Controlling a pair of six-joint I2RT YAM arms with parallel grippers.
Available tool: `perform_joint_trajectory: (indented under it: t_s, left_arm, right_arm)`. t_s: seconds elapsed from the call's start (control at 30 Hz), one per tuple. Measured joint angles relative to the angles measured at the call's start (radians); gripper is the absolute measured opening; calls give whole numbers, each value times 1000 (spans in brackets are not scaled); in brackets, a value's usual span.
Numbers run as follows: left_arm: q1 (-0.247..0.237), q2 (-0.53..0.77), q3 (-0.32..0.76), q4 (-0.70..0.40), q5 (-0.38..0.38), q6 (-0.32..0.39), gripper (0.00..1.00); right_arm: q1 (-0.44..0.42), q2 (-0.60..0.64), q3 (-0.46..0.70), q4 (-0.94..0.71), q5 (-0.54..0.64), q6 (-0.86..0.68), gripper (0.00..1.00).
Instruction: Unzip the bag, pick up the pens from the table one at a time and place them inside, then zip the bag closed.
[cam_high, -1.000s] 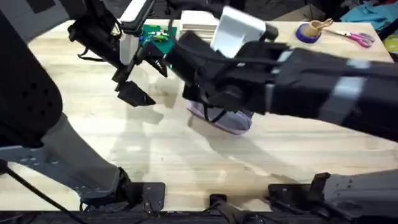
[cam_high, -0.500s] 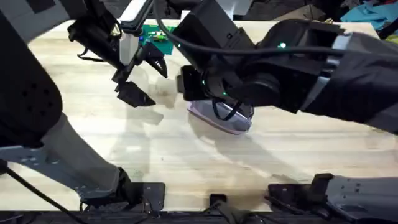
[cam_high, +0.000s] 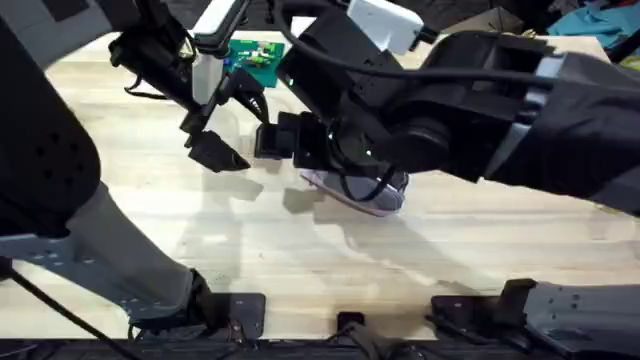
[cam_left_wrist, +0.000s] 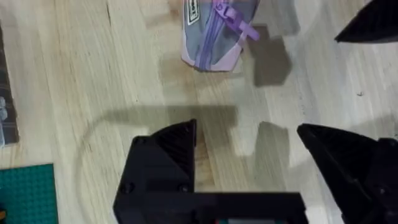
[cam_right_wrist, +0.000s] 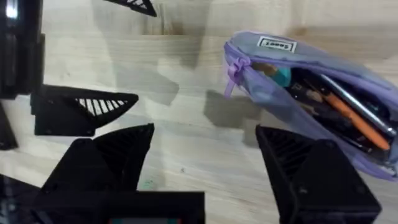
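Lilac soft pouch (cam_right_wrist: 311, 93) unzipped, pens (cam_right_wrist: 348, 115) inside; left hand (cam_left_wrist: 249, 168), right hand (cam_right_wrist: 205, 168) both wide, empty.

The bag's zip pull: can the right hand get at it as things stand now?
Probably yes. The right hand is open and empty, low over the table beside the bag; nothing lies between it and the zip pull.
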Motion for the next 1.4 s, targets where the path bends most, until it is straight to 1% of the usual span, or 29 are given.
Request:
perform_joint_trajectory:
  t_s: [0.27, 0.57, 0.9, 1.07, 1.23, 1.4]
  left_arm:
    - [0, 0, 0, 0, 0, 0, 993]
    - [0, 0, 0, 0, 0, 0, 993]
    - [0, 0, 0, 0, 0, 0, 992]
    - [0, 0, 0, 0, 0, 0, 993]
    - [0, 0, 0, 0, 0, 0, 993]
    - [0, 0, 0, 0, 0, 0, 993]
  right_arm:
    - [0, 24, 0, 0, 0, 128, 999]
    - [0, 104, 0, 91, 2, 181, 998]
    - [0, 163, 0, 129, 64, 206, 998]
    - [0, 182, 0, 140, 122, 235, 997]
    - [0, 195, 0, 150, 172, 254, 975]
    - [0, 195, 0, 169, 192, 261, 947]
